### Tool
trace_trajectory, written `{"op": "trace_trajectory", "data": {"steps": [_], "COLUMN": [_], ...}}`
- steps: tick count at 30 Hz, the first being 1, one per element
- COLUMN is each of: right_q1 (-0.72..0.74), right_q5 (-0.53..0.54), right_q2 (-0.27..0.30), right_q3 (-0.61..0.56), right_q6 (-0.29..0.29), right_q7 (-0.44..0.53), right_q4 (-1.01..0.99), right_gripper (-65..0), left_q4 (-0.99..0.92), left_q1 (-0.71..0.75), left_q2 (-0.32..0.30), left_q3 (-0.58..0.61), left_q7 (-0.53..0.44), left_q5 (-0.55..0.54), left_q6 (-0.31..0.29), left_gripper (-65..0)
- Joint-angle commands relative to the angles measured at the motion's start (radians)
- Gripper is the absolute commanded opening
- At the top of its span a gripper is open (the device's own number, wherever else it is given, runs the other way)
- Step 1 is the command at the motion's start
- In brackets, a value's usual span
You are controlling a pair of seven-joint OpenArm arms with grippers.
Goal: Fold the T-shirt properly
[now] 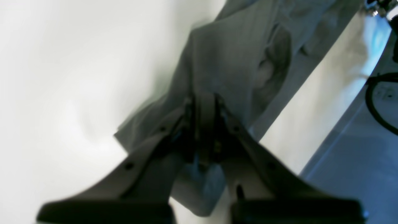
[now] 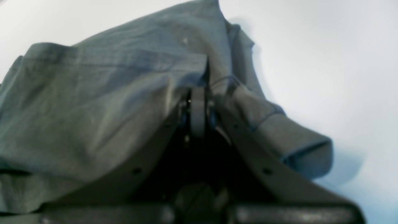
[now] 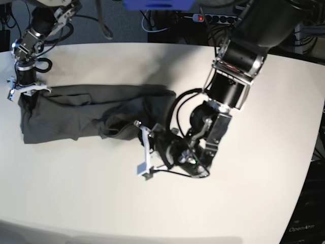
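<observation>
The T-shirt (image 3: 86, 114) lies on the white table (image 3: 244, 203), stretched into a long dark grey band across the table's far left part, rumpled and partly doubled over rather than flat. Over at the band's left end in the base view, the right gripper (image 3: 23, 90) has its jaws pressed shut on the T-shirt; the right wrist view shows a hemmed edge of the T-shirt (image 2: 102, 102) pinched right at the fingertips (image 2: 197, 107), with a loose sleeve drooping off to one side. At the other end, the left gripper (image 3: 147, 137) is clamped on the T-shirt too, the left wrist view showing a strip of the T-shirt (image 1: 230, 59) caught between its closed fingers (image 1: 203, 115). The fabric looks thin, soft, creased along its length, darker in the folds near the middle
</observation>
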Motion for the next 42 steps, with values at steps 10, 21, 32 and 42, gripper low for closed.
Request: {"op": "trace_trajectory", "data": {"steps": [10,21,32,42], "right_q1": [-0.031,-0.031,-0.031,-0.031], "right_q5": [-0.127,-0.127,-0.127,-0.127], "right_q2": [-0.028,-0.029,-0.028,-0.028], "right_q3": [-0.008,-0.008,-0.008,-0.008], "right_q6": [0.007,0.007,0.007,0.007], "right_q7": [-0.192,-0.192,-0.192,-0.192], "right_q4": [-0.022,-0.022,-0.022,-0.022], "right_gripper": [-64.9,-64.9,-64.9,-64.9], "left_q4": [0.011,0.018,0.123,0.199], "left_q1": [-0.008,-0.008,-0.012,-0.009], "left_q2": [0.069,0.080,0.074,0.019], "left_q3": [0.014,-0.048,-0.078,-0.074], "left_q7": [0.006,0.007,0.136,0.163], "left_q5": [0.131,0.125,0.130,0.131], "left_q6": [-0.005,-0.007,-0.008,-0.007], "left_gripper": [-63.0,-63.0,-63.0,-63.0]}}
